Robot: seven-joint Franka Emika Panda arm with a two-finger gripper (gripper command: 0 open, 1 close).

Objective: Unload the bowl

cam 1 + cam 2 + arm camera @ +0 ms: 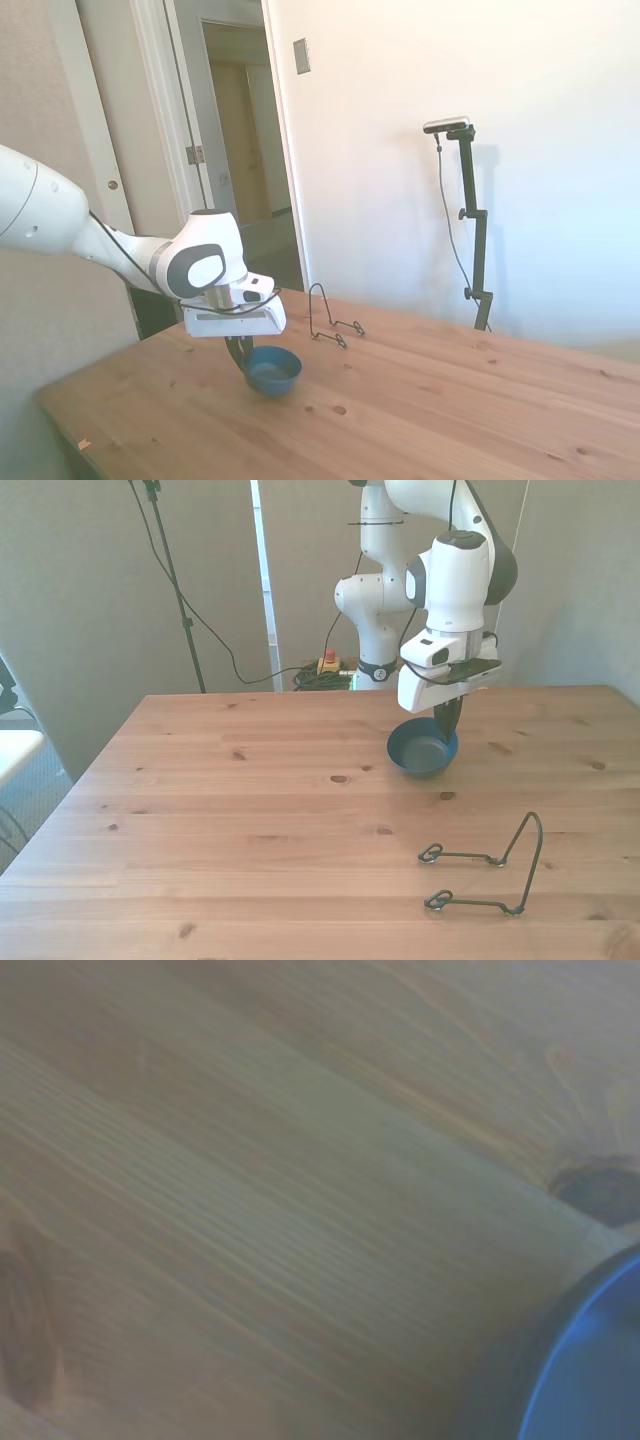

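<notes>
Grainy wooden table (pixel 250 810) is under the smooth round bowl (pixel 422 750).

The bowl (pixel 273 370) is small, round and dark blue; it is smooth and plain, with nothing on it. It is held by the rim in the gripper, just above the table, with its open side up, and it looks empty inside. In the front view the bowl (pixel 423 750) is toward the back of the table, a bit to the front view's right. The wrist view shows only a blurry blue bit of the bowl's (pixel 590 1370) rim, close to the wood.
</notes>
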